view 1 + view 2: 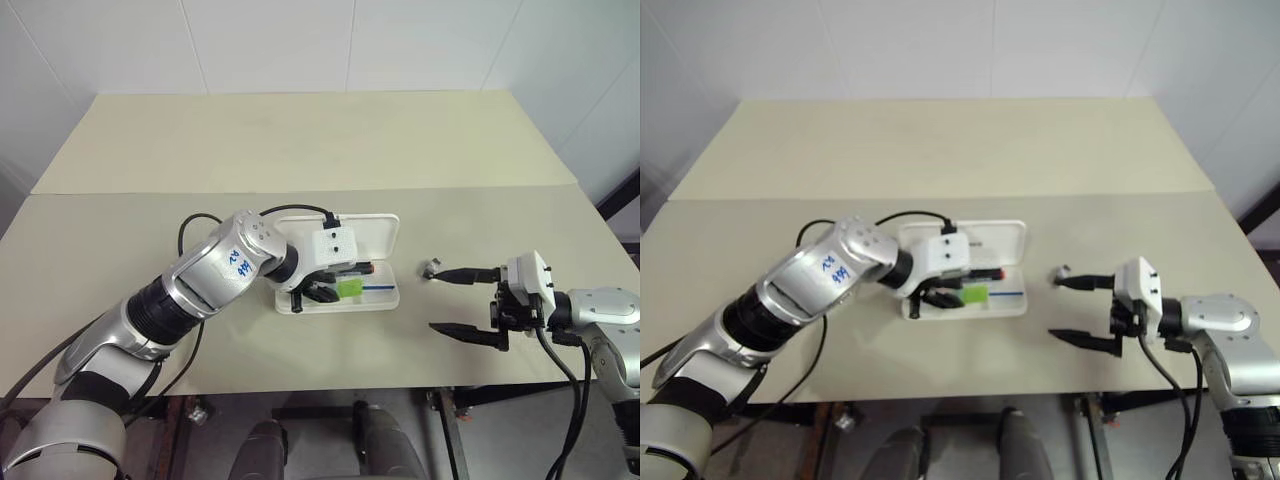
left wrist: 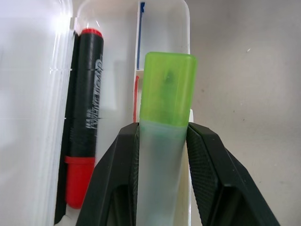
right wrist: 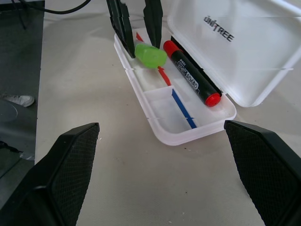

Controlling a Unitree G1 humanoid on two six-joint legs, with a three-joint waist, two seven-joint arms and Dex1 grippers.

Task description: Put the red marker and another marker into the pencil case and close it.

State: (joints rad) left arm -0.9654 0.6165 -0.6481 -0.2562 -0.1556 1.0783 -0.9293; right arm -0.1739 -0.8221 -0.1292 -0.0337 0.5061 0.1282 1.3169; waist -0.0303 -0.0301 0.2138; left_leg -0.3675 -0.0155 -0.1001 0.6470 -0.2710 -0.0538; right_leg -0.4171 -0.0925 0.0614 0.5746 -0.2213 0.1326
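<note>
while the lid stands raised: the pencil case (image 1: 385, 298) lies open near the middle of the bench (image 1: 300, 150), its white lid (image 3: 244, 52) tilted back on the far side.
left jaws: the left gripper (image 2: 162, 141) is clenched on the highlighter (image 2: 167, 103), black fingers (image 2: 115, 174) pressing the pale body on both sides, lime-green cap sticking out ahead, low over the case's front compartments.
highlighter, hidden part: the rear of its body runs out of the left wrist view between the fingers, so its full length cannot be made out.
red marker: the red marker (image 3: 192, 79) lies flat inside the case along the hinge side, just beside the highlighter.
right jaws: the right gripper (image 1: 465, 302) hangs released and empty, well apart from the case, to its right.
small object: a little grey thing (image 1: 431, 268) rests on the bench at the upper right fingertip; too small to identify.
</note>
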